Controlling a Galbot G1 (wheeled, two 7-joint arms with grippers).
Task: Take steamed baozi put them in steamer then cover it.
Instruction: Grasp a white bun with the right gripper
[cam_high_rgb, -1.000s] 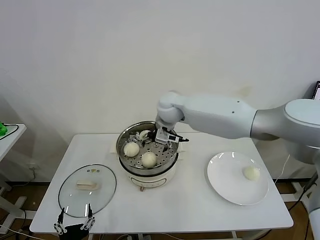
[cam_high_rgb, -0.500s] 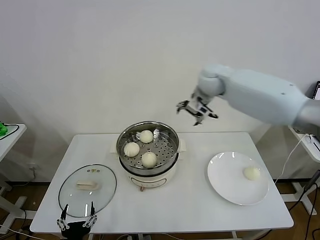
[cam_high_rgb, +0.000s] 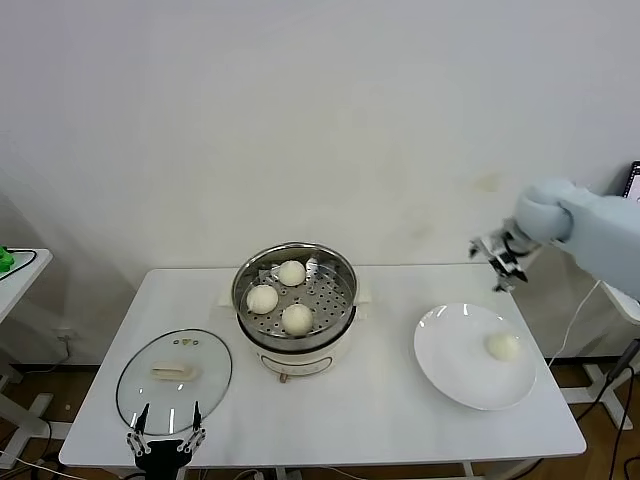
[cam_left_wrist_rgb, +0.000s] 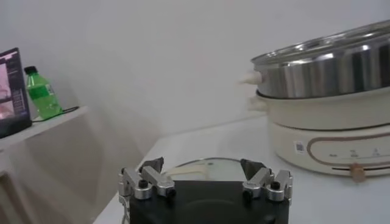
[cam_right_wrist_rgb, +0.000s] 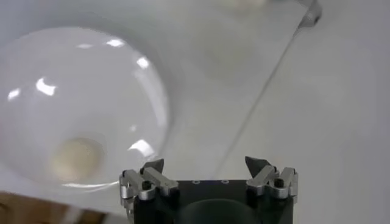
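The steel steamer (cam_high_rgb: 345, 283) stands on its white cooker base (cam_high_rgb: 300, 357) at the table's middle, with three cream steamed baozi (cam_high_rgb: 297, 318) on its perforated floor. One more baozi (cam_high_rgb: 503, 346) lies on the white plate (cam_high_rgb: 450, 350) at the right; it shows too in the right wrist view (cam_right_wrist_rgb: 76, 157). My right gripper (cam_high_rgb: 497, 254) hangs open and empty in the air above the plate's far edge. The round glass lid (cam_high_rgb: 175, 368) with a cream handle lies flat at the left. My left gripper (cam_high_rgb: 168, 442) waits open just in front of the lid, at the table's front edge.
The left wrist view shows the steamer (cam_left_wrist_rgb: 329, 58) and the lid's rim (cam_left_wrist_rgb: 204, 163) beyond my left gripper (cam_left_wrist_rgb: 203, 165). A side table (cam_high_rgb: 15, 262) with a green bottle (cam_left_wrist_rgb: 40, 92) and a screen (cam_left_wrist_rgb: 12, 85) stands to the left.
My right arm has lifted out of the steamer and swung right, over to the plate, its gripper open and empty. A third baozi now lies in the steamer. The left gripper shifted slightly.
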